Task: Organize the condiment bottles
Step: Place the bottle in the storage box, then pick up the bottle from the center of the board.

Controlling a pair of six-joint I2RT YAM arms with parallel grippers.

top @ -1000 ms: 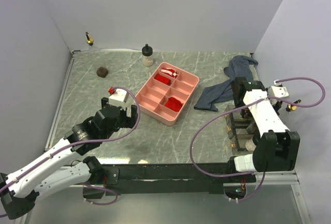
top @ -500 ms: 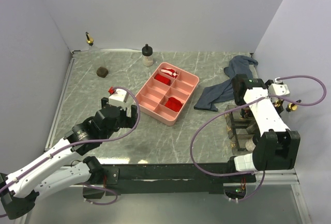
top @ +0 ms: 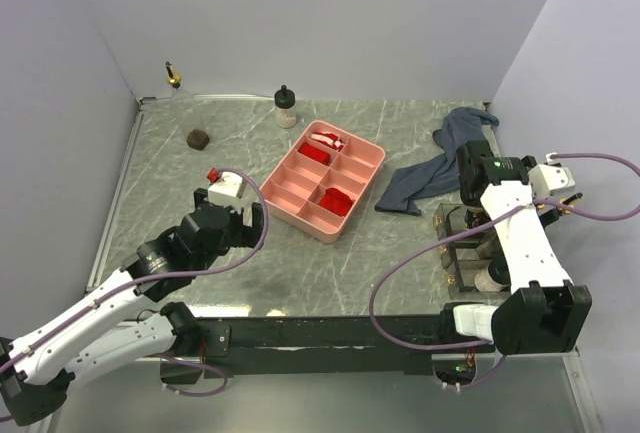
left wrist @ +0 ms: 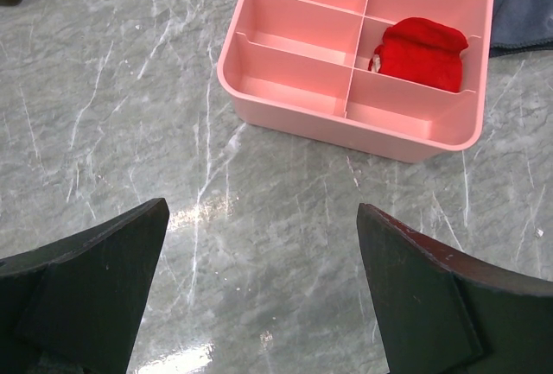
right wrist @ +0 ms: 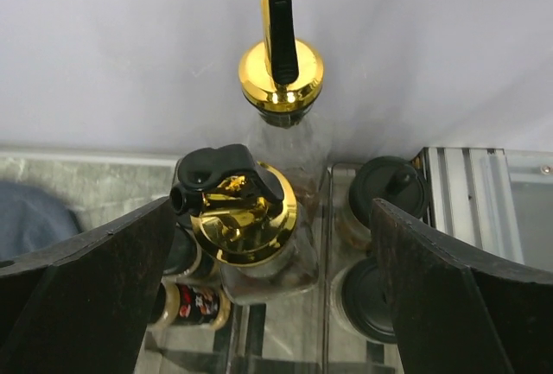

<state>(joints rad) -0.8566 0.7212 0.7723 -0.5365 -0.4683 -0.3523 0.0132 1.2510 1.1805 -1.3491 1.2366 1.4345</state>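
Right now, nearest you on the right, the clear rack stands close to the table's front edge, partly under the right arm. Your right gripper points nearly level towards the side wall with its fingers spread far apart. The near gold-spouted bottle stands between them, and in the wrist view neither finger touches it. Just behind that one, the rear gold-spouted bottle stands close against the pale side wall. To the right of the rack's clear divider you can see two black-capped bottles, one behind the other. Lower down on the left sits a red-labelled jar, half hidden by the left finger.

On your left, the left gripper hangs above the bare marbled table, its fingers wide apart and gripping nothing. Just beyond its fingertips lies the pink tray, set at an angle with a near corner towards the gripper. A red bundle lies in one compartment on the tray's near right side.

Farther back, the blue-grey cloth lies crumpled between the tray and the right arm, with its near tip close to the tray's right corner. On the left side of the table the squat dark-brown jar sits by itself, well apart from the tray. The black-capped cream bottle stands upright at the back wall, just past the tray's far corner. The corner gold-spouted bottle stands in the far left corner, the farthest from the rack.
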